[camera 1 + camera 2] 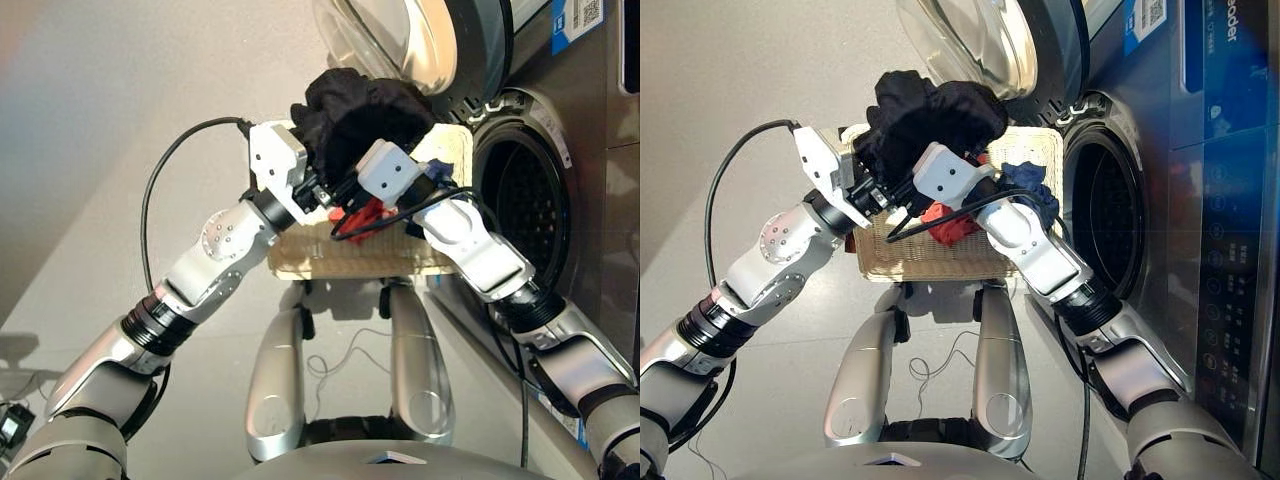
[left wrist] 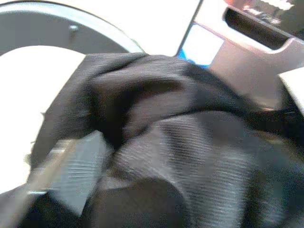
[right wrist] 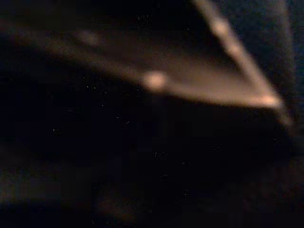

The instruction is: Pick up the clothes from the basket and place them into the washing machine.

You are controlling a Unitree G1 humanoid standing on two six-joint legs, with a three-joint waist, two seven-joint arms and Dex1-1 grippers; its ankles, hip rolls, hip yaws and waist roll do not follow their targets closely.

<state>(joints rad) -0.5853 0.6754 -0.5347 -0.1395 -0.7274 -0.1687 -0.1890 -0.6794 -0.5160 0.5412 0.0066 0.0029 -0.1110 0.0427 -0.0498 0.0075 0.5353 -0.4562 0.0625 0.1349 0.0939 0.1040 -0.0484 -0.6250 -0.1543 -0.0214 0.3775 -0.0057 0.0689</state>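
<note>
A bunched black garment [image 1: 365, 115] is held up above the cream wicker basket [image 1: 345, 262]. My left gripper [image 1: 318, 188] is shut on its lower edge, and one ribbed finger [image 2: 71, 166] shows against the cloth. My right gripper [image 1: 345, 192] is pushed into the same bundle from the other side, and the cloth hides its tip. The orange-red garment [image 1: 365, 215] lies in the basket under both wrists. The dark blue garment [image 1: 1025, 182] sits at the basket's right end. The washing machine's open drum [image 1: 525, 210] is just right of the basket.
The round glass door [image 1: 400, 40] stands swung open above and behind the black garment. A black cable [image 1: 165, 170] loops off my left arm over the grey floor. The washer's dark control panel [image 1: 1230, 200] fills the right side.
</note>
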